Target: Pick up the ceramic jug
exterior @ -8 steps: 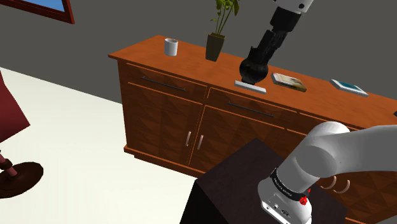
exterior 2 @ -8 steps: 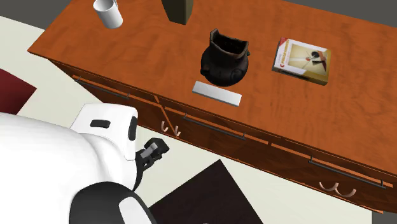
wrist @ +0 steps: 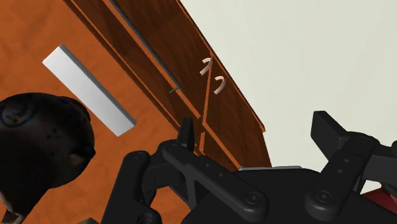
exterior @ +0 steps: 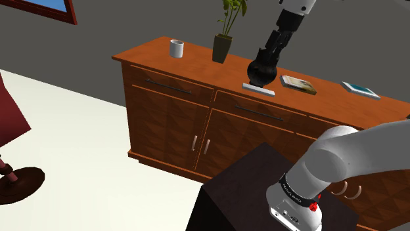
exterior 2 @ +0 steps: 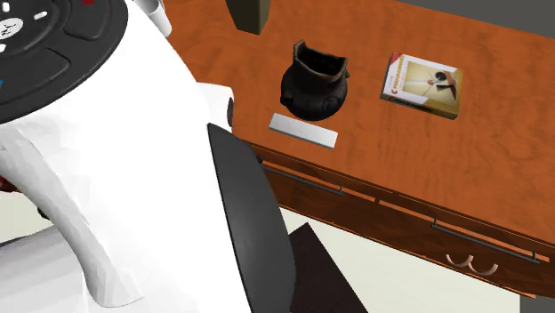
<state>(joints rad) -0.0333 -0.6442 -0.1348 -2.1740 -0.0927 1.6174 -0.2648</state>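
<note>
Jug (exterior 2: 313, 82) stands upright on the sideboard (exterior 2: 400, 156): black, mottled, round-bellied, with a wide uneven mouth. The top is glossy reddish wood, with drawers and doors below. A flat white slab (exterior 2: 304, 131) lies just beside the jug, between it and the front edge. A book (exterior 2: 422, 84) lies apart, with bare wood between. The gripper (wrist: 257, 130) hangs near the jug with fingers spread wide, gripping nothing; the jug sits off to one side of them, not between.
</note>
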